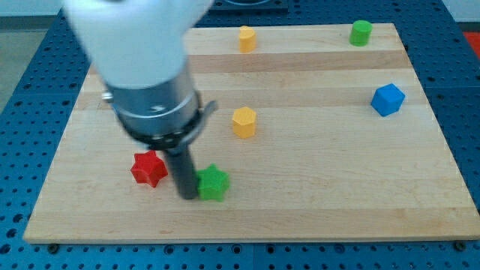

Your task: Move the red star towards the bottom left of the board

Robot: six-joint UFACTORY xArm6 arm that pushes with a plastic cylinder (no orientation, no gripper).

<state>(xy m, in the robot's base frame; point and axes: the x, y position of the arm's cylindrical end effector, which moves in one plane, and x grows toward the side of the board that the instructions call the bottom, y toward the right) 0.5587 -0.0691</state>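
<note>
Currently my tip (187, 196) is resting between one red star (149, 168) and one green star (213, 183), touching the green; no fingers are fitted, and my arm is hiding the surface (315, 195) behind.

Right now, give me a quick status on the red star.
My tip down between red star and green star. Red star at board's lower left, to the tip's left. Green star at the tip's right.

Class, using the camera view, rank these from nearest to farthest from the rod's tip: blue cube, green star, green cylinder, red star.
From my tip:
1. Green star, just to its right in the view.
2. Red star, to its left.
3. Blue cube, far right.
4. Green cylinder, top right corner.
</note>
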